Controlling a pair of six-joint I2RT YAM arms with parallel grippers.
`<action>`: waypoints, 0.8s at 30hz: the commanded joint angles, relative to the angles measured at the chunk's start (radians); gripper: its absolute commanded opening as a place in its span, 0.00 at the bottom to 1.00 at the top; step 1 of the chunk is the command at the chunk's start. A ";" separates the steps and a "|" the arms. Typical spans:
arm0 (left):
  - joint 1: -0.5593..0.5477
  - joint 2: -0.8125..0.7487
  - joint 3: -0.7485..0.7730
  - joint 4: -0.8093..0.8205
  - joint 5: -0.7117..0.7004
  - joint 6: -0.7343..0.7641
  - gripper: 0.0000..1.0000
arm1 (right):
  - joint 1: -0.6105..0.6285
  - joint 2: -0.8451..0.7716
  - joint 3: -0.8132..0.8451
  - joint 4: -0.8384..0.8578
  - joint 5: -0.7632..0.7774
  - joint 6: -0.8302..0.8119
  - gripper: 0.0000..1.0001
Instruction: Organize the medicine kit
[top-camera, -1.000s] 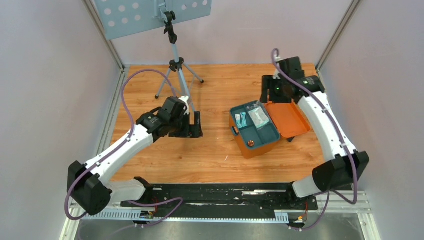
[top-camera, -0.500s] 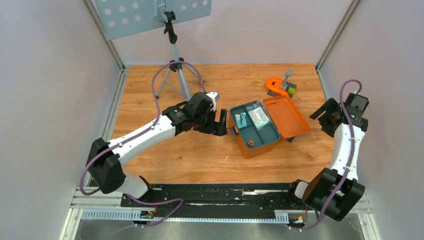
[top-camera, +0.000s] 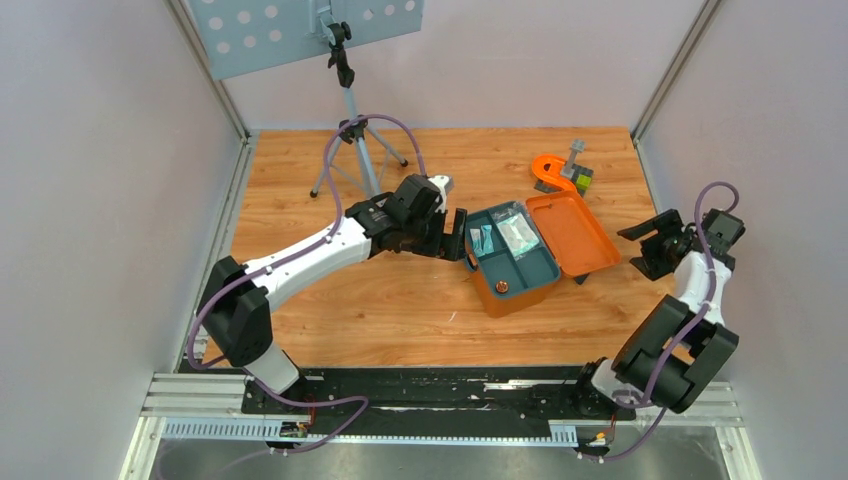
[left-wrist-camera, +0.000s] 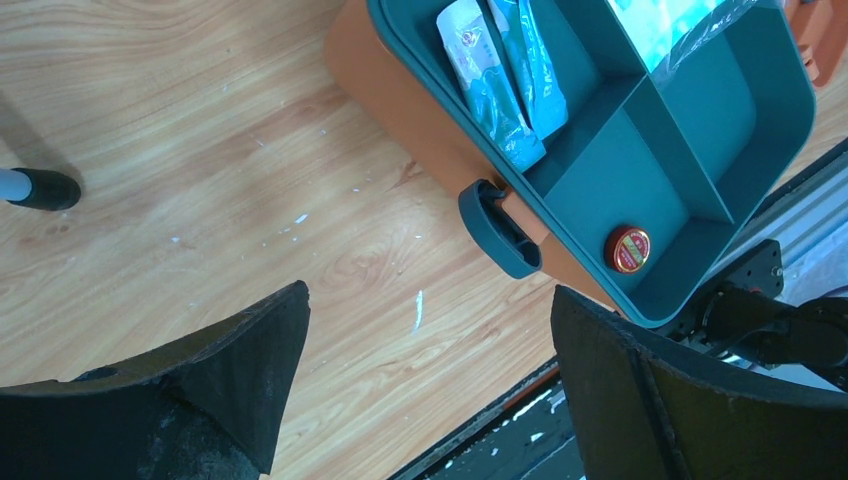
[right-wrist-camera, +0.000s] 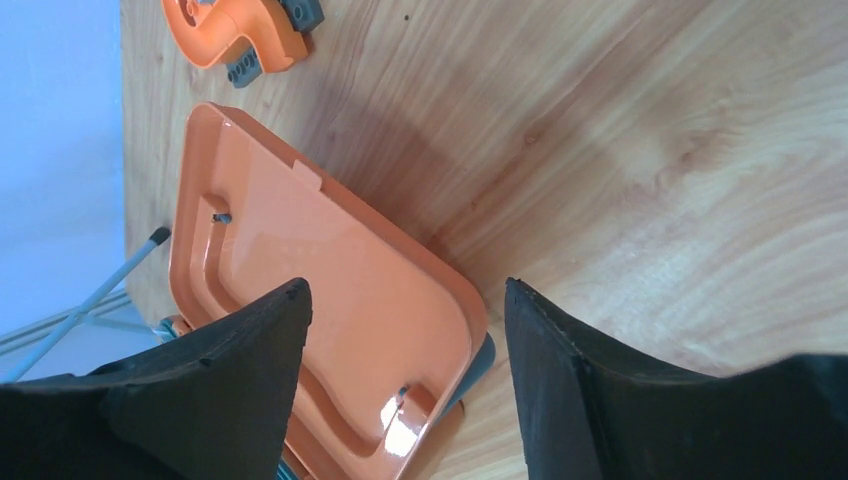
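1. The medicine kit (top-camera: 508, 301) sits on the wooden surface (top-camera: 400, 310), right of centre, with its orange lid (top-camera: 572, 232) folded back flat towards the right
2. A dark teal divided tray (top-camera: 540, 268) rests in the open box. One compartment holds teal-and-white sachets (left-wrist-camera: 495, 75), another a clear packet (top-camera: 518, 235), and the near one a small round red item (left-wrist-camera: 627, 249)
3. The left claw (top-camera: 455, 235) is spread wide and holds nothing. It hangs just beside the kit's left end, close to the dark teal handle (left-wrist-camera: 497, 228)
4. The right claw (top-camera: 650, 245) is also parted and empty, off to the right of the lid and not touching it
5. A small orange curved piece (top-camera: 550, 170) lies behind the lid, near the back edge
6. A tripod (top-camera: 350, 130) stands at the back left
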 joint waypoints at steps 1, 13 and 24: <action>-0.001 0.000 0.042 0.024 -0.010 0.024 0.98 | -0.016 0.092 -0.013 0.145 -0.169 0.036 0.72; -0.001 0.045 0.072 0.007 -0.015 0.042 0.98 | -0.013 0.201 -0.057 0.255 -0.449 0.032 0.75; -0.001 0.066 0.080 0.001 -0.031 0.058 0.98 | -0.013 0.068 -0.067 0.268 -0.518 0.040 0.61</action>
